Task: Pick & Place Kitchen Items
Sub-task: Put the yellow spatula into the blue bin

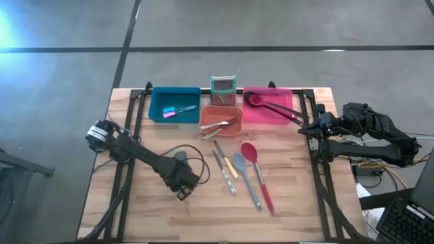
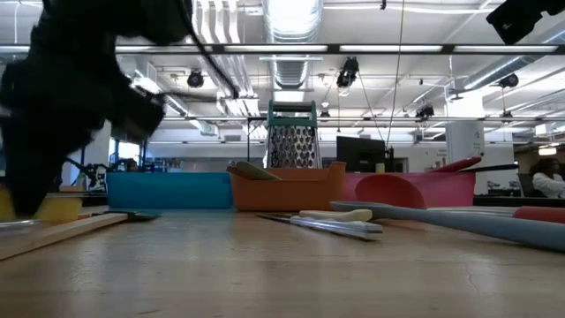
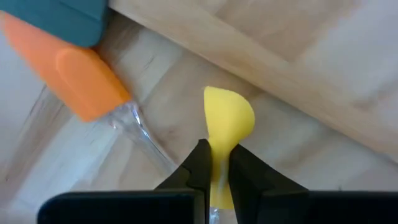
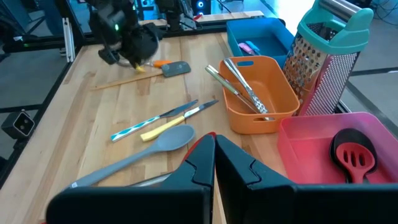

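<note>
My left gripper [image 1: 183,184] points down over the near left of the table, shut on a small utensil with a yellow head [image 3: 229,117]. In the right wrist view that yellow tip [image 4: 140,67] shows just under the left gripper [image 4: 127,43]. Beside it lie an orange-headed tool [image 3: 81,81] with a clear handle and a grey-teal spatula with a long wooden handle [image 3: 280,68]. At mid-table lie a red spoon [image 1: 256,173], a grey spoon [image 1: 245,177], a yellow-handled knife [image 1: 227,165] and a striped one [image 1: 224,175]. My right gripper [image 4: 214,155] waits shut at the right edge. My left gripper pinches the yellow utensil at the narrow neck just behind its head [image 3: 219,157], between its two fingers [image 3: 200,158]. The fingers come from above, pointing down. The head sticks out beyond the fingertips. Whether it is clear of the table I cannot tell.
At the far edge stand a blue bin [image 1: 157,108] with pink and blue tools, an orange bin [image 1: 210,112] with metal cutlery, and a pink bin [image 1: 271,116] with a red slotted spoon and a black utensil. A teal-topped grater [image 1: 222,89] stands behind them. Bare wood shows along the near edge.
</note>
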Robot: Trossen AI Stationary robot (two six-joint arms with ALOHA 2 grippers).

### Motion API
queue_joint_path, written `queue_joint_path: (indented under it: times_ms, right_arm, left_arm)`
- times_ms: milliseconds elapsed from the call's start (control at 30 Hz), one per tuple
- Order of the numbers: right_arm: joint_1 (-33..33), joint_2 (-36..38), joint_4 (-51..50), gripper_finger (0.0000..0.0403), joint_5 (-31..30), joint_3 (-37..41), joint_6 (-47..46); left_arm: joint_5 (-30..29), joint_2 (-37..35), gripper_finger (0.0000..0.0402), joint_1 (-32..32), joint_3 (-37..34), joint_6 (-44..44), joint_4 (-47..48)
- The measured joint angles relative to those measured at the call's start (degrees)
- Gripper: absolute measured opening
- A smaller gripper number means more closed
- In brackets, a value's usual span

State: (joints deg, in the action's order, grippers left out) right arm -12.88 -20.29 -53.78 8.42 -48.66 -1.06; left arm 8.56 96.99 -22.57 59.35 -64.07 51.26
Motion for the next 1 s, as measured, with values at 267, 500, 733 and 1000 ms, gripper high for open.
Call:
queue_joint_path:
  times_ms: [267,500,733,1000]
  right_arm:
    - [-0.02,0.0,0.0,0.0009,0.0,0.0,0.0]
    - [-0.02,0.0,0.01,0.0008,-0.02,0.0,0.0]
    - [-0.02,0.0,0.0,0.0009,-0.02,0.0,0.0]
    - [0.0,0.0,0.0,0.0008,-0.02,0.0,0.0]
  left_arm:
    - [-8.96,-11.06,0.0034,0.06,0.35,-6.55,1.41]
    - [-24.05,-18.54,0.0034,4.28,0.36,-5.29,1.65]
    - [-34.59,-23.27,0.0034,15.23,0.35,6.12,-0.48]
    - [-31.72,-24.67,0.0034,29.93,0.31,23.73,-11.01]
